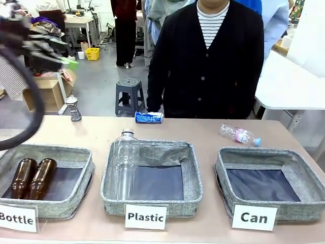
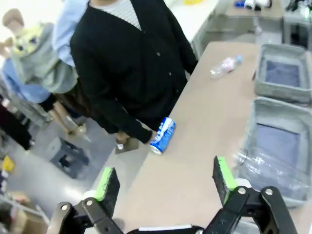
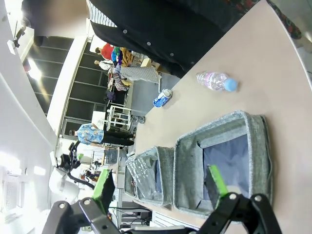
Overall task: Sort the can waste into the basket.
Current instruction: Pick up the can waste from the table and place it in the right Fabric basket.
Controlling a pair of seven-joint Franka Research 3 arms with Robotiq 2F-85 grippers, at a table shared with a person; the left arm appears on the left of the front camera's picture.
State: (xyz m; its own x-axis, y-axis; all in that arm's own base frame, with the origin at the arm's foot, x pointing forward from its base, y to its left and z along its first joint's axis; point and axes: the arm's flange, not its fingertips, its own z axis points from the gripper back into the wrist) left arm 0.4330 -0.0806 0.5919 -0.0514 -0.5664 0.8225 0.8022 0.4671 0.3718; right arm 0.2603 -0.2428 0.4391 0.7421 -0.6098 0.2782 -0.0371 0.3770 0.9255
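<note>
Tabletop [image 1: 193, 132], near row, left to right: Bottle basket [image 1: 51, 149], two glass bottles [image 1: 31, 178] inside; Plastic basket [image 1: 193, 178], one bottle [image 1: 123, 165] leaning in its left side; Can basket [image 1: 299, 212]. Far edge, left to right: upright slim can [image 1: 74, 109], lying can [image 1: 149, 117], lying small bottle [image 1: 239, 134]. Person [image 1: 208, 61] behind.

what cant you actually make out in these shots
- Front view: the left claw is smeared by motion blur at the top left.
- Front view: the lettering on the blue can is too small to read.
- Front view: the markings on the dark can are too small.
- Front view: the lower ends of the brown bottles are hidden by the wall of the Bottle bin.
- Right wrist view: part of the Can basket floor is behind a finger of the right claw.
</note>
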